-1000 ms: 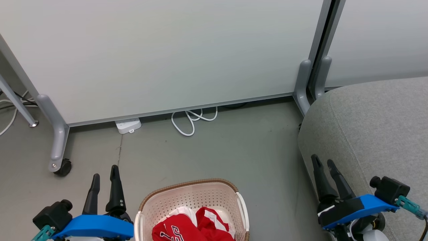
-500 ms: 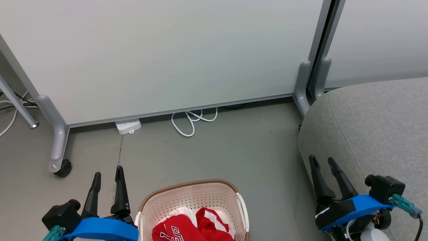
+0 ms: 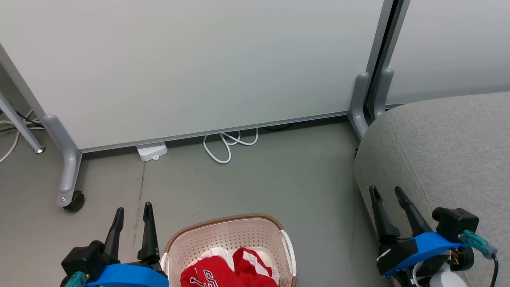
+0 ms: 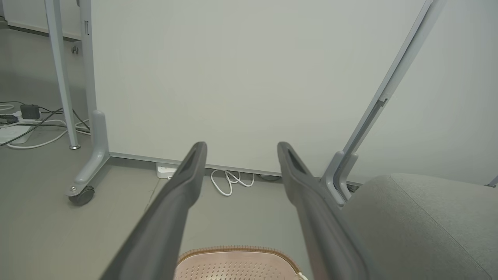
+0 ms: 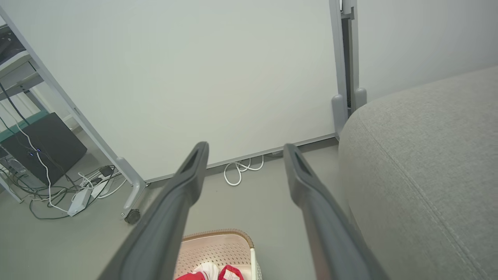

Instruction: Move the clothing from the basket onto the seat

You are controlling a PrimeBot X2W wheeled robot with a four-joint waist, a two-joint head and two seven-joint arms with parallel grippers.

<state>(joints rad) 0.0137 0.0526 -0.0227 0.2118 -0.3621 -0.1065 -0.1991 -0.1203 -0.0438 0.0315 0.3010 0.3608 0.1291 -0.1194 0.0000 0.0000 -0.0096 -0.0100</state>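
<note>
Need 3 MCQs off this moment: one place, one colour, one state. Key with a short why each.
1. In the head view, on which side of the basket is the seat?
A) left
B) right
C) underneath it

2. What is the main colour of the clothing?
A) blue
B) red
C) green

3. What state are the left gripper and the right gripper in?
A) both open, holding nothing
B) both shut on the clothing
C) left shut, right open

Key:
1 B: the grey seat fills the right side and the basket sits at bottom centre.
2 B: the fabric is red with white trim.
3 A: each gripper's jaws stand wide apart with nothing between them.
</note>
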